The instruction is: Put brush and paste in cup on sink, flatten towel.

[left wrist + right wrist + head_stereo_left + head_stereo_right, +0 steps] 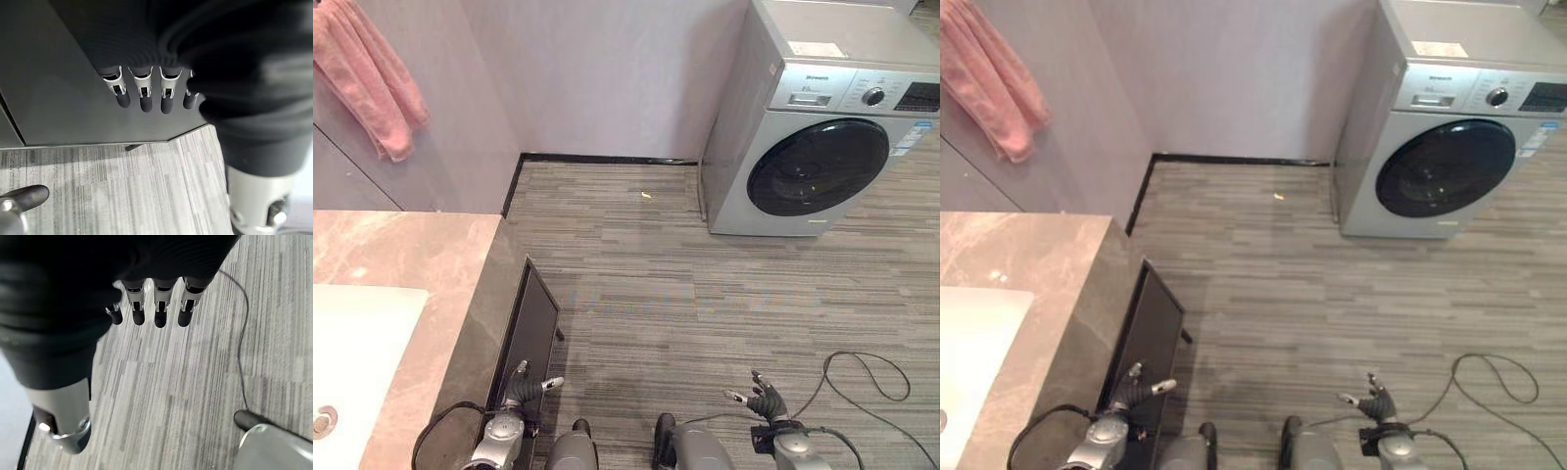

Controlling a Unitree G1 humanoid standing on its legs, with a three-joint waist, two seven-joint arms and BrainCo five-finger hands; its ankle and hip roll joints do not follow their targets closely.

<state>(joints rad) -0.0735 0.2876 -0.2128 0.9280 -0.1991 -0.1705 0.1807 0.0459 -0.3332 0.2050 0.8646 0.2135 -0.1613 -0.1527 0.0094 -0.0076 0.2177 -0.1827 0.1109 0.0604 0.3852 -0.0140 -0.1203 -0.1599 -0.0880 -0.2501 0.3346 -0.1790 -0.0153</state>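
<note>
A pink towel (374, 83) hangs bunched on the wall at the upper left, above the marble counter (411, 255). Set into that counter is a white sink (357, 362) with its drain (323, 421) at the left edge. My left hand (522, 390) hangs low beside the dark cabinet door, fingers relaxed and holding nothing; its fingers (142, 90) show against the dark panel. Over the floor at the lower right hangs my right hand (764, 399), also open and empty, with its fingers (159, 308) straight above the planks.
A dark cabinet door (530, 333) stands shut below the counter. A silver washing machine (822, 127) with a round dark door stands at the back right. Grey plank floor (685, 294) lies between them, with a small yellow scrap (646, 195) near the wall.
</note>
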